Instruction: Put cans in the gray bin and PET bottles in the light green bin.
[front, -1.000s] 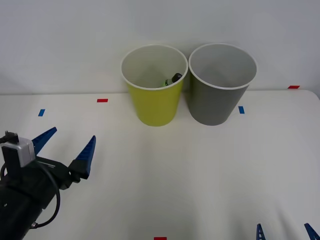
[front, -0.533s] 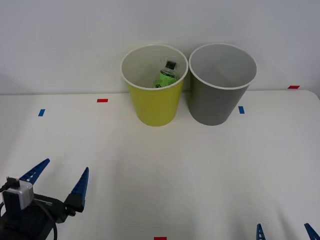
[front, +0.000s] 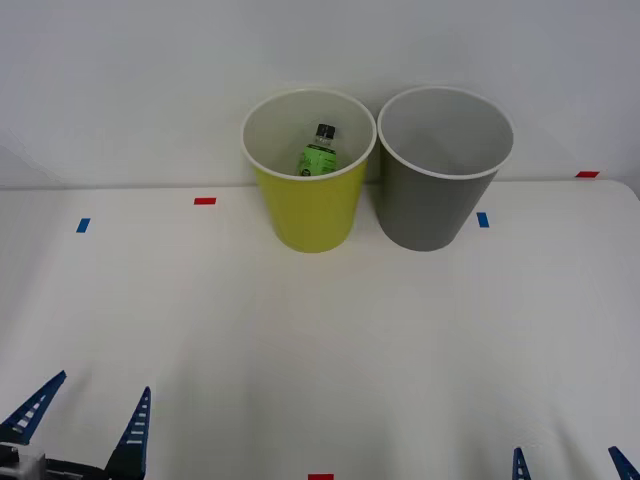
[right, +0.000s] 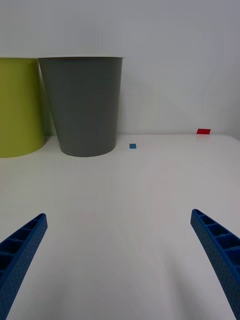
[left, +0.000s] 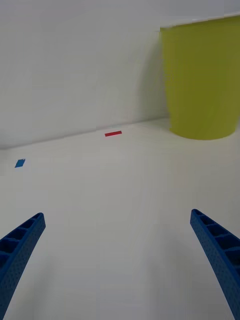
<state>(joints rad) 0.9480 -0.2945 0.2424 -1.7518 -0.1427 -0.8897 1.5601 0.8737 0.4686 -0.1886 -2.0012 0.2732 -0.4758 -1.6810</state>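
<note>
The small clear green-labelled PET bottle (front: 317, 158) lay inside the lime plastic bin (front: 306, 212) — sorted; dark gray plastic bin (front: 433, 210) looked empty. Both tools — left (front: 84, 427), right (front: 568, 464) — gaped wide, holding nothing.

On the bench (front: 320, 350), the light green bin (front: 306, 205) stands left of the gray bin (front: 438, 195), nearly touching, both at the far edge. The PET bottle (front: 318, 153) leans inside the left one.

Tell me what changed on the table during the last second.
The left end effector drew back toward the robot, open and empty. The bottle inside the green bin tipped from lying low to leaning with its cap up. The gray bin and right end effector did not move.
</note>
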